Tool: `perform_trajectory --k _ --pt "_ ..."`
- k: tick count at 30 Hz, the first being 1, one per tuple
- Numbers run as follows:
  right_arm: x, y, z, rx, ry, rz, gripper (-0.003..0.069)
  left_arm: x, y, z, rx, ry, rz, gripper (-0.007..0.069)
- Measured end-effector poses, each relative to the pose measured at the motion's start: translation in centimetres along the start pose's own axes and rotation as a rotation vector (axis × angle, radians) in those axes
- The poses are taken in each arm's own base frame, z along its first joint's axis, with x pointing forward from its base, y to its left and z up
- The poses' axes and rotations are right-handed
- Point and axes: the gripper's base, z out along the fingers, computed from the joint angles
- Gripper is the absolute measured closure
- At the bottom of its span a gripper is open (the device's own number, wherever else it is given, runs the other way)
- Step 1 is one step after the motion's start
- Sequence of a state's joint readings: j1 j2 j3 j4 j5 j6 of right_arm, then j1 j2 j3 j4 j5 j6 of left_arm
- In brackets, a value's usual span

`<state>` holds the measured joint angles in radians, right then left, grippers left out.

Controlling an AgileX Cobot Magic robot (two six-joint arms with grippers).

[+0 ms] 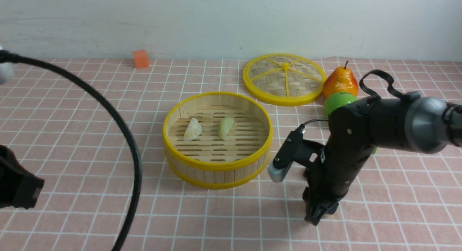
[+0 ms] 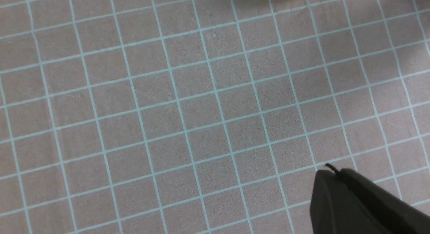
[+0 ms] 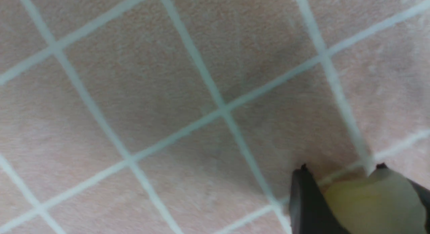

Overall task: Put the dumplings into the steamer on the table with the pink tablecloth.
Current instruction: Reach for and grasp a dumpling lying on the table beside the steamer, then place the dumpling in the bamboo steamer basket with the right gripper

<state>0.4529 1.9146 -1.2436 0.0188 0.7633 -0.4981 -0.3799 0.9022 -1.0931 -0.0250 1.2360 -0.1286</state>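
Note:
The steamer [image 1: 216, 164] stands mid-table on the pink tablecloth [image 1: 72, 110]. Two dumplings [image 1: 192, 129] [image 1: 226, 127] lie side by side on its slats. My right gripper [image 1: 317, 216] points down at the cloth to the right of the steamer's front. In the right wrist view the right gripper [image 3: 342, 180] is closing on a pale green dumpling [image 3: 369, 203], right at the cloth. The last dumpling is out of view. My left gripper [image 2: 331, 171] is shut and empty above bare cloth; the left arm [image 1: 16, 188] shows at the left edge.
The flat woven lid [image 1: 284, 79] lies behind the steamer to the right. A pear [image 1: 340, 82] and a green object [image 1: 337, 101] stand behind my right arm. An orange cube [image 1: 140, 58] sits at the back. A black cable [image 1: 119, 128] arcs across the left.

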Motion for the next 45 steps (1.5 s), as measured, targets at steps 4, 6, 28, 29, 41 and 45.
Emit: perform_trajectory --k 4,6,28,29,41,45 --pt "-1.1 -0.6 -2.4 -0.007 0.015 0.059 0.0418 0.6 0.1 -0.8 0.004 -0.03 0.001 0.0638" --pt "-2.8 -0.9 -5.0 -0.014 -0.056 0.101 0.0418 0.7 0.1 -1.0 0.005 -0.037 0.001 0.0638" --pt "-16.3 1.5 -0.1 -0.06 -0.449 0.17 0.0368 0.9 -0.4 -1.0 0.058 -0.02 0.024 0.0638" --pt "-16.3 1.4 0.3 -0.061 -0.444 0.171 0.0351 0.9 -0.4 -1.0 0.058 -0.02 0.027 0.0638" --pt "-15.5 1.4 -6.7 -0.05 -0.348 0.089 0.0238 0.9 -0.4 -1.0 0.061 -0.02 0.035 0.0638" --pt "-13.5 0.9 -11.6 0.007 -0.251 0.047 0.0238 0.9 -0.4 -1.0 0.061 -0.021 0.042 0.0638"
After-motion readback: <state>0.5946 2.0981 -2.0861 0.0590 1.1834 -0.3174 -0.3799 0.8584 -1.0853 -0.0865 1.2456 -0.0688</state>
